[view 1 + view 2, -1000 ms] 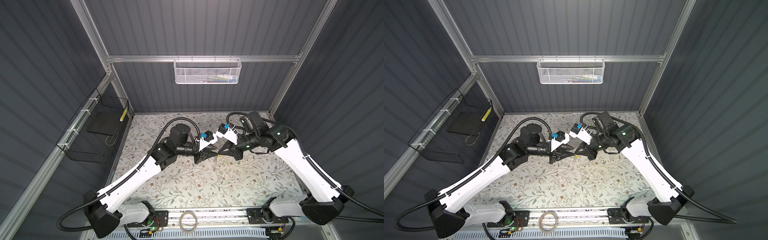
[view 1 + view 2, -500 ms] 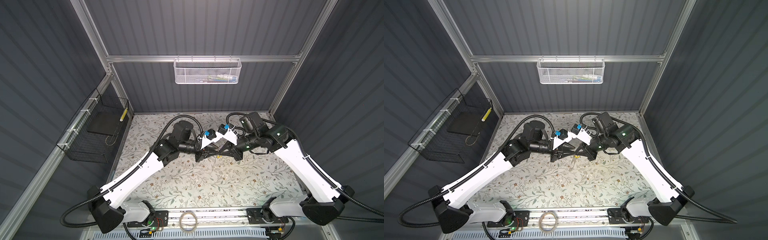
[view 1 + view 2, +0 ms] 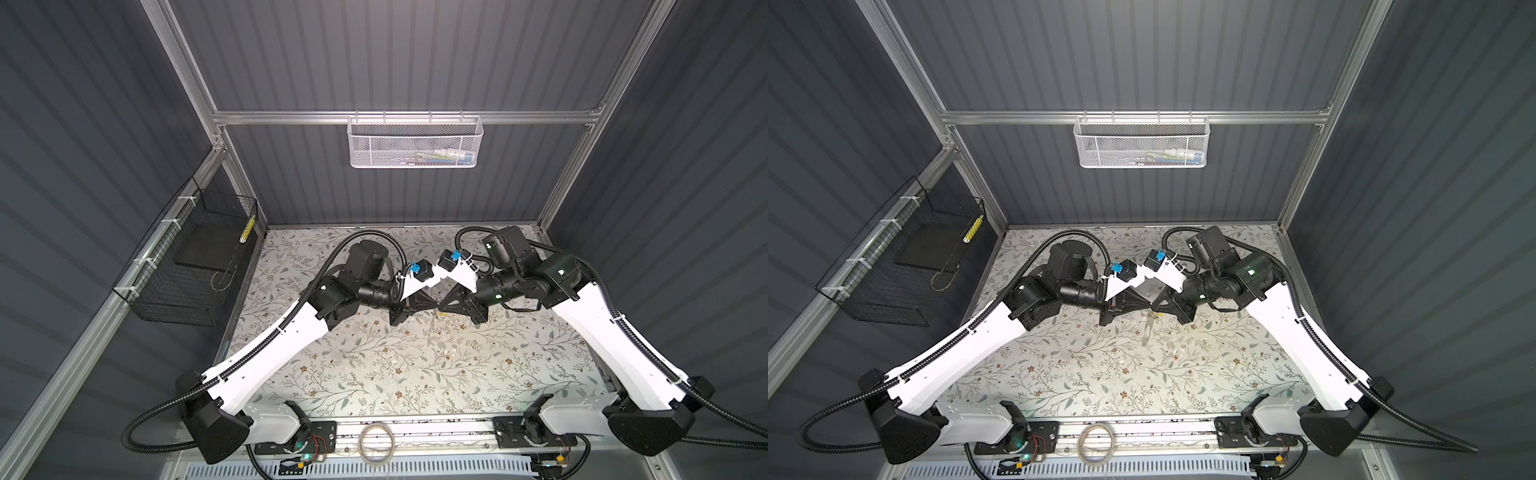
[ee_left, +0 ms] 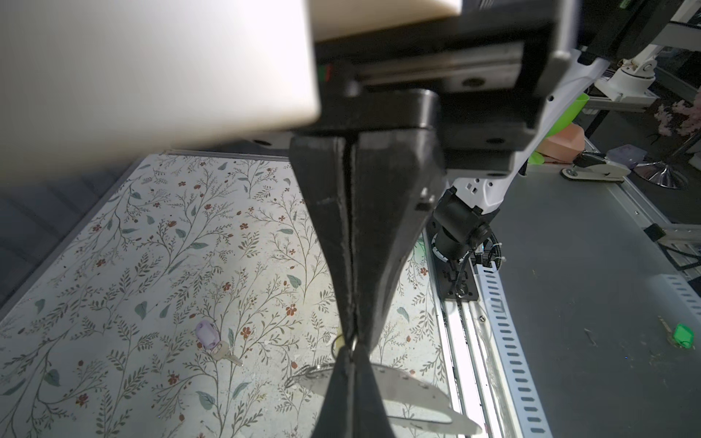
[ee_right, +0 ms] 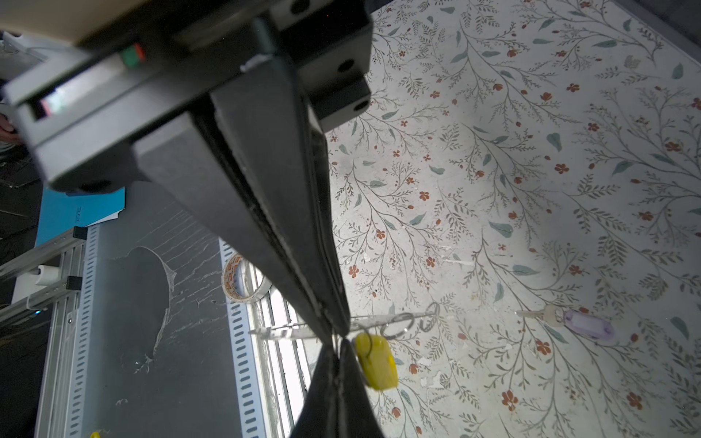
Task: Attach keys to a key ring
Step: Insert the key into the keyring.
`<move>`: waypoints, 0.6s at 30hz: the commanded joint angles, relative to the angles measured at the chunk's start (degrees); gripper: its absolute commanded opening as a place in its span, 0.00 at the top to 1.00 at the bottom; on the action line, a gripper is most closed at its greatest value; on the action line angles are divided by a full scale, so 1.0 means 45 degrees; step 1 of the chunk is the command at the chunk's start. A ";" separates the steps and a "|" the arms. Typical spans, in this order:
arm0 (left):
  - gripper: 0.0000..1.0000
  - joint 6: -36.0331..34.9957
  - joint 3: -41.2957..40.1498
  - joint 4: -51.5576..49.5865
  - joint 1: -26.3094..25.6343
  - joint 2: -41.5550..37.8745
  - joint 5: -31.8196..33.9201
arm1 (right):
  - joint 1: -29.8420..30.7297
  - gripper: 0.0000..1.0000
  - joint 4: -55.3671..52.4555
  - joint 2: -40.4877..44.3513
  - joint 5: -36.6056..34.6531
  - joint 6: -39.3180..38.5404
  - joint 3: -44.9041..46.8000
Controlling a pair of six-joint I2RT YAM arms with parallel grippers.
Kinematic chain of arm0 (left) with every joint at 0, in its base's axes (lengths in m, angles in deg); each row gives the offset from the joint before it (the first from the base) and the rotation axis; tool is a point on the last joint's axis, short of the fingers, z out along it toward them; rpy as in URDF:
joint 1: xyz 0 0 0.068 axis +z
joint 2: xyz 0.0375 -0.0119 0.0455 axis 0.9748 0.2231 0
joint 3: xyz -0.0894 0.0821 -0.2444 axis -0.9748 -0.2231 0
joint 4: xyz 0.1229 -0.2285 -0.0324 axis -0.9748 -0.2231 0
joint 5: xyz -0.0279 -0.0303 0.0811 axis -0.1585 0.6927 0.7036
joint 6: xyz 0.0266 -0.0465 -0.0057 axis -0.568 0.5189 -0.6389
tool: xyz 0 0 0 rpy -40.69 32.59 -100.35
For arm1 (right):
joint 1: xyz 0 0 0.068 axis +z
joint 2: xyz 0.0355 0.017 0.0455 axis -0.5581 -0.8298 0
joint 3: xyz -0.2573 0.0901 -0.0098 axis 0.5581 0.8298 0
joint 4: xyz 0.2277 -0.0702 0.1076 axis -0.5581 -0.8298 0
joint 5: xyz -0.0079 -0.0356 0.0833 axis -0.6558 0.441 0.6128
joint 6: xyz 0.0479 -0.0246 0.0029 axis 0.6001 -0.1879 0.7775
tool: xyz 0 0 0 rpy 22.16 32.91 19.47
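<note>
Above the middle of the floral mat, my left gripper point(image 3: 433, 308) and right gripper point(image 3: 441, 308) meet tip to tip, both shut. Between the tips is a small wire ring point(image 4: 351, 343). From it hangs the yellow key point(image 5: 375, 360) and the key ring point(image 4: 409, 390), a flat silvery-grey oval loop with wire loops point(image 5: 402, 326) at its near end. In the top left view the key ring point(image 3: 1146, 332) shows edge-on below the tips. The lilac key point(image 4: 208, 335) lies flat on the mat, apart from both grippers; it also shows in the right wrist view point(image 5: 586, 322).
A translucent tape roll point(image 3: 376, 442) lies on the front rail between the arm bases. A white mesh basket point(image 3: 413, 143) hangs on the back wall and a black wire basket point(image 3: 195, 257) on the left wall. A green tag point(image 4: 682, 335) lies outside the mat.
The left arm has kept its fingertips at the right gripper's, and its jaws have closed there. The right arm has held still, shut, with the hanging things.
</note>
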 commanded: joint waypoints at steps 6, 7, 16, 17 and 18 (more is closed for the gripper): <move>1.00 -0.0133 0.0298 -0.0383 -0.0075 0.0048 -0.0205 | 0.0039 1.00 0.0720 0.0353 -0.0025 0.0246 0.0124; 1.00 -0.0036 0.0224 -0.0255 -0.0075 0.0010 -0.0165 | 0.0036 1.00 0.0928 0.0420 -0.0180 0.0422 0.0214; 1.00 0.2590 -0.2846 0.5218 -0.0064 -0.1984 0.0514 | 0.0043 0.67 0.4940 0.2403 -0.2868 0.3630 0.3181; 1.00 0.2812 -0.3023 0.5578 -0.0047 -0.2078 0.0537 | 0.0056 0.66 0.5419 0.2968 -0.3100 0.4006 0.3574; 1.00 0.2976 -0.3153 0.5890 -0.0056 -0.2145 0.0558 | 0.0058 0.65 0.5914 0.3265 -0.3122 0.4352 0.3944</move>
